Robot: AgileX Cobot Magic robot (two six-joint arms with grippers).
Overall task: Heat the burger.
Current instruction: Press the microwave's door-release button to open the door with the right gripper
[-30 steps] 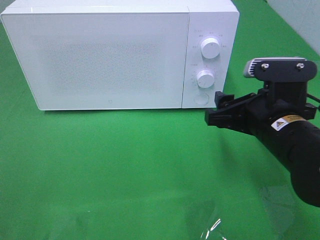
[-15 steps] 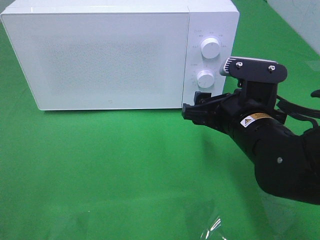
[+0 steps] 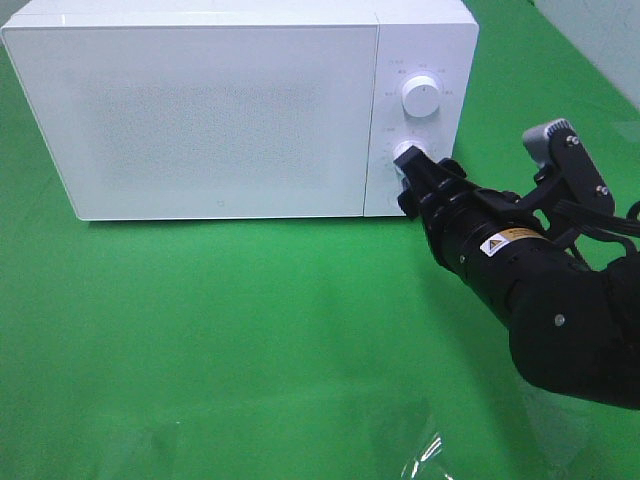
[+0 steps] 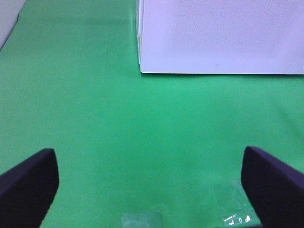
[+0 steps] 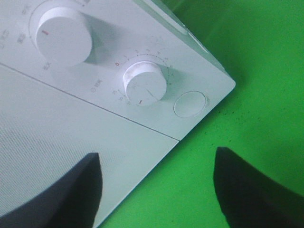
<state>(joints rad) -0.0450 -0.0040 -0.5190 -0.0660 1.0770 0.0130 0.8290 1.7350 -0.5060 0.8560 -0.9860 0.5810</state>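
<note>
Burger first: we cannot find it in any view, so it most likely sits behind the shut door of the microwave; that is only our guess. We would expect it to be light, soft and easily squashed or pulled apart in layers. It is probably best taken low and gently across the bun's sides, but nothing here lets us check. The right gripper hovers close in front of the lower knob, its jaws apart and empty, the knob not yet between them. That knob looks smooth, rigid and round; we would pinch its rim squarely. The left gripper hangs over the green surface, jaws spread wide, holding nothing.
</note>
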